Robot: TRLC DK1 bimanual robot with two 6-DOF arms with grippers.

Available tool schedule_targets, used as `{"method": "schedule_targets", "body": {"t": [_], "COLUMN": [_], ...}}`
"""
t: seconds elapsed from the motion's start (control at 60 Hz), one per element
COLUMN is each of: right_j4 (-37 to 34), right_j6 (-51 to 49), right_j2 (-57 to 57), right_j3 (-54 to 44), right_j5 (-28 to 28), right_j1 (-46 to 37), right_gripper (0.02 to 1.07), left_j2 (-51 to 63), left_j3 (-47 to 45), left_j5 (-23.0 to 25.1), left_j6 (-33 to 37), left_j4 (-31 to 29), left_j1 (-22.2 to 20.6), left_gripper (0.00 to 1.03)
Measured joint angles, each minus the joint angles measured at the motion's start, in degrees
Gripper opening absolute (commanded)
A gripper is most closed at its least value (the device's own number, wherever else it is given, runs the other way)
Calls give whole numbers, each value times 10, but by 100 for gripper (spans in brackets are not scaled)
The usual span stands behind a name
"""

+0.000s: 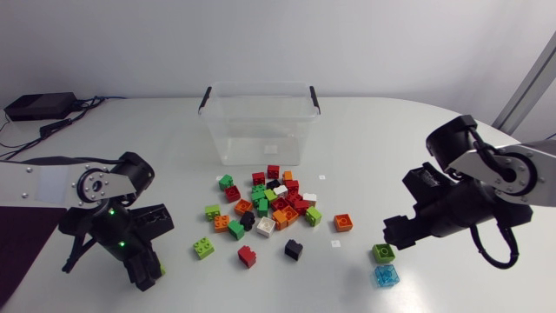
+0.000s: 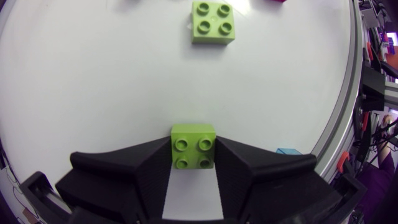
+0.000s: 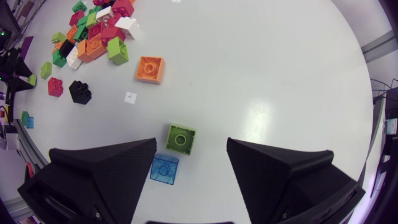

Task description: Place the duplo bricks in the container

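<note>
White tabletop, seen from overhead: a clear plastic container (image 1: 228, 130) with black handle clips stands at upper centre, and a loose pile of duplo bricks (image 1: 265, 202) in red, green, orange, white and black spreads just below it, mid-frame. At lower left, the left gripper (image 1: 149, 268) is clamped on a lime-green 2x2 brick (image 2: 193, 145), 1 finger pressed to each side. Whether that brick is lifted off the surface cannot be told. A second lime-green 2x2 brick (image 2: 213, 22) lies on the table ahead of the fingers, well apart from them.

At right, the right gripper (image 3: 191, 155) hangs with its fingers spread wide, gripping nothing. A green 2x2 brick (image 3: 180, 138) lies upside down on the table between them, touching neither, and a translucent blue brick (image 3: 164, 168) sits just beside it. Overhead, these 2 lie at lower right, well apart from the pile. An orange brick (image 1: 343, 222) rests between the pile and that pair. A black brick (image 1: 294, 249) and a red brick (image 1: 247, 256) sit on the pile's lower fringe.
</note>
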Motion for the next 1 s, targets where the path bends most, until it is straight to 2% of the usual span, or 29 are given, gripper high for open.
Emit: {"method": "schedule_targets", "body": {"t": [0.167,0.3,0.5,0.583,0.783,0.9,1.0], "right_j4": [0,0,0,0,1,5,12], "right_j6": [35,54,67,67,67,67,67], "right_j2": [54,93,131,134,141,157,171], "right_j3": [14,28,34,34,34,34,34], "right_j5": [0,0,2,2,6,6,6], "right_j1": [25,49,49,43,36,36,36], "right_gripper": [80,69,68,64,63,53,52], "left_j2": [-46,-62,-67,-67,-67,-66,-58], "left_j3": [24,62,127,158,224,260,297], "left_j5": [30,57,121,144,170,173,174], "left_j6": [0,-3,-22,-46,-103,-139,-169], "left_j4": [-25,-38,-52,-52,-43,-19,-6], "left_j1": [10,27,58,63,57,37,23], "left_gripper": [29,29,29,29,29,29,29]}}
